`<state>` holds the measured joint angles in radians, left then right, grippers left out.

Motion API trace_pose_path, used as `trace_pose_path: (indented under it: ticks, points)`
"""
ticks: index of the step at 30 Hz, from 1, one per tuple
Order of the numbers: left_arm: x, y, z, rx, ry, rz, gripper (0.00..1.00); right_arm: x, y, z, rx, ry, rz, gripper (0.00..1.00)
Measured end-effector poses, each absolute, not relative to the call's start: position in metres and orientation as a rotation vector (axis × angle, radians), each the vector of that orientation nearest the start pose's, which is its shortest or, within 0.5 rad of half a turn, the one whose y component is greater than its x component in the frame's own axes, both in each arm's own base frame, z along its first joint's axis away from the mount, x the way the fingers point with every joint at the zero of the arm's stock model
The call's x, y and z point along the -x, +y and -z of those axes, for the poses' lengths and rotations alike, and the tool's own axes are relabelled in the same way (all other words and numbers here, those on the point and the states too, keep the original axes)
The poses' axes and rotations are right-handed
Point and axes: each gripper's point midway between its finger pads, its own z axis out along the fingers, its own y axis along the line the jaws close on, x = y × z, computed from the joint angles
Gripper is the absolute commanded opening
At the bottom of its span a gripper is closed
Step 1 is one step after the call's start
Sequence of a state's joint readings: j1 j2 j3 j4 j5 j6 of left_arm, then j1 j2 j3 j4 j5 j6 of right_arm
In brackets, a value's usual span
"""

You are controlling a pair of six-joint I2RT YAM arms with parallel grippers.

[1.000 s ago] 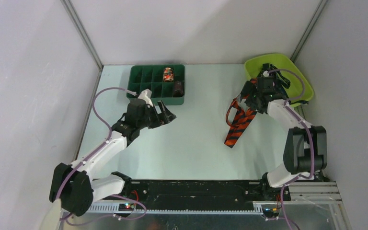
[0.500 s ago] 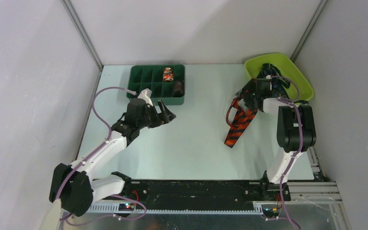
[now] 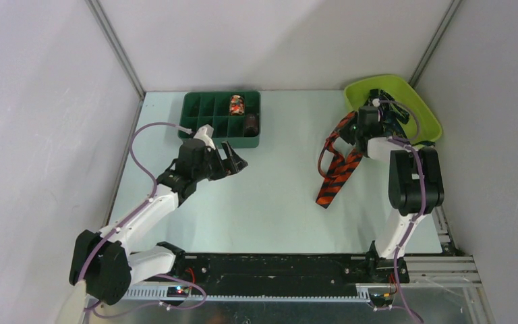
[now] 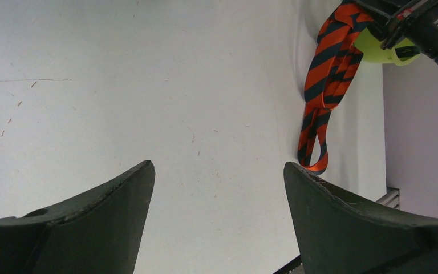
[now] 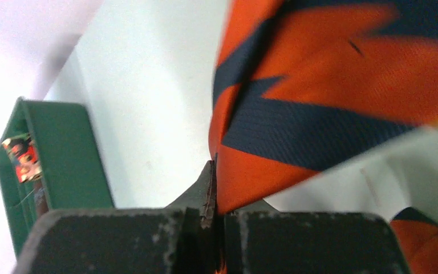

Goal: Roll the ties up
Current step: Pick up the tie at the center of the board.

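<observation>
right fingers [image 5: 194,231] clamp tight on the red-orange tie [image 5: 331,85], while left fingers [image 4: 85,234] gape wide, holding nothing.

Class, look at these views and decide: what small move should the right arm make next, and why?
Probably draw the striped tie toward the middle of the table. The right end effector is shut on it beside the lime bowl, the tie lies doubled over, and the left end effector hangs open.

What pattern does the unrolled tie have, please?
The tie is red-orange with dark diagonal stripes; best in left wrist view.
</observation>
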<state>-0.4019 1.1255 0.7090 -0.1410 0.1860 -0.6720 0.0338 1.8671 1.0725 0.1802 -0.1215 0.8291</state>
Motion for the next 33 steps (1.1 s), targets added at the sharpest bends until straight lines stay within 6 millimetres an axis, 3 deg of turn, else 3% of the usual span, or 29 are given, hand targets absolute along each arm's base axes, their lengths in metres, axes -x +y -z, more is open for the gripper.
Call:
trace_pose_path:
  ticks: [3, 5, 9, 14, 18, 22, 26, 33]
  points:
    - [-0.292, -0.187, -0.152, 0.186, 2.226, 0.811, 0.90, -0.490, 0.086, -0.099, -0.696, 2.071, -0.602, 0.00]
    - [-0.292, -0.187, -0.152, 0.185, 2.225, 0.811, 0.91, -0.485, 0.103, -0.134, -0.591, 2.025, -0.600, 0.00]
    - [-0.292, -0.186, -0.159, 0.173, 2.202, 0.809, 0.93, -0.462, 0.134, -0.237, -0.381, 1.849, -0.590, 0.00]
    - [-0.292, -0.182, -0.175, 0.156, 2.139, 0.800, 0.98, -0.425, 0.155, -0.370, -0.226, 1.589, -0.576, 0.00]
    - [-0.292, -0.181, -0.189, 0.145, 2.091, 0.811, 0.99, -0.393, 0.159, -0.451, -0.171, 1.425, -0.546, 0.00]
    - [-0.292, -0.180, -0.202, 0.130, 2.034, 0.823, 0.99, -0.370, 0.164, -0.495, -0.130, 1.350, -0.500, 0.00]
    - [-0.291, -0.178, -0.207, 0.132, 1.996, 0.824, 0.99, -0.358, 0.170, -0.517, -0.091, 1.333, -0.467, 0.00]
    - [-0.290, -0.176, -0.191, 0.157, 1.997, 0.825, 0.97, -0.356, 0.174, -0.507, -0.075, 1.377, -0.397, 0.00]
